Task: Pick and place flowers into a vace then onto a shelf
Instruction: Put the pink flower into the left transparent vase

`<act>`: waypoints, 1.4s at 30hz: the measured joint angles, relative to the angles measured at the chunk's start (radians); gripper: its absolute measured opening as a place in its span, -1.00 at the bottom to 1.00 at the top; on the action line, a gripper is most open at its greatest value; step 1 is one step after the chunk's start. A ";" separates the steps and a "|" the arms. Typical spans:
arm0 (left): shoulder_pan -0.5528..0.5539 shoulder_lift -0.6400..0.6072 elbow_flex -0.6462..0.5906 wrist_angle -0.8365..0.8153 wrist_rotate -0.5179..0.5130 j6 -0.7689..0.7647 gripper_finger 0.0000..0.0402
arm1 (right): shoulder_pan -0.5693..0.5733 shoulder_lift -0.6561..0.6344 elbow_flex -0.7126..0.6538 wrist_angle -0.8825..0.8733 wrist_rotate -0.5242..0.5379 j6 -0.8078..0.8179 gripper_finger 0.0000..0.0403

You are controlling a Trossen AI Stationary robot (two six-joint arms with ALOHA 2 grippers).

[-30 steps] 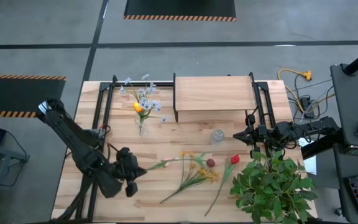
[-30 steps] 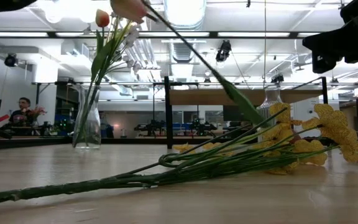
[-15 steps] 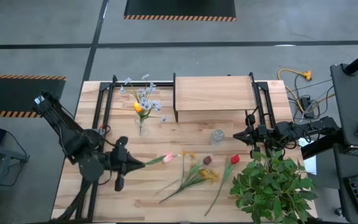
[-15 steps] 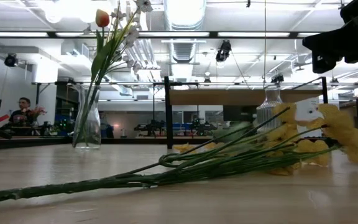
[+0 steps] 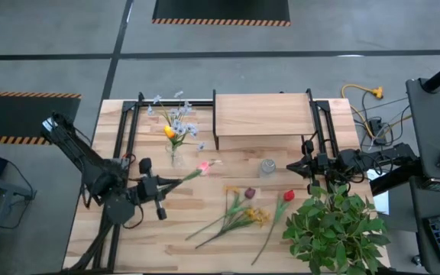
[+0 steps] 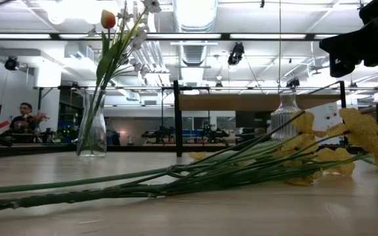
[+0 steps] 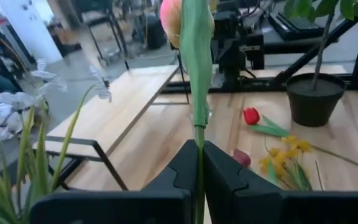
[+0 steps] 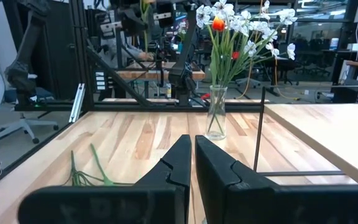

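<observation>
Left tool (image 7: 198, 163) clamped the pink tulip's green stem (image 7: 195, 74), unseen in the low view; right tool (image 8: 191, 155) stayed together.

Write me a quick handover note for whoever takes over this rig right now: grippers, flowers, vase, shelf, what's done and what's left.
Left gripper: shut on the pink flower, stem clamped, head pointing to the right, past the vase.
Right gripper: shut, holding nothing, waiting at the table's right side beside the leafy plant.
Vase: stands left of the shelf, already holding white sprigs and an orange tulip.
Still lying on the table: yellow blossoms, dark red flower, red flower.
Left: insert the pink flower, then the rest, then set the vase on the shelf.
</observation>
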 joint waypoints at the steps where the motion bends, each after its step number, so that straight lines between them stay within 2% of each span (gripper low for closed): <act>1: 0.000 -0.009 -0.032 0.068 0.000 0.044 -1.00 | 0.000 0.000 0.000 0.000 0.000 0.000 -0.94; 5: 0.000 -0.067 -0.177 0.396 0.015 0.261 -1.00 | 0.000 0.000 0.000 0.000 0.000 0.000 -0.94; 11: 0.019 -0.244 -0.457 0.907 0.304 0.562 -1.00 | 0.000 0.000 0.000 0.000 0.000 0.000 -0.94; 14: 0.054 -0.342 -0.563 1.045 0.361 0.651 -1.00 | 0.000 0.000 0.000 0.000 0.000 0.000 -0.94; 17: 0.109 -0.429 -0.629 1.066 0.377 0.706 -1.00 | 0.000 0.000 0.000 0.000 0.000 0.000 -0.94; 26: 0.349 -0.573 -0.727 1.144 0.611 0.774 -1.00 | 0.000 0.000 0.000 0.000 0.000 0.000 -0.94; 30: 0.462 -0.573 -0.755 1.200 0.733 0.760 -1.00 | 0.000 0.000 0.000 0.000 0.000 0.000 -0.94; 42: 0.717 -0.462 -0.799 1.370 0.811 0.604 -1.00 | 0.000 0.000 0.000 0.000 0.001 -0.003 -0.94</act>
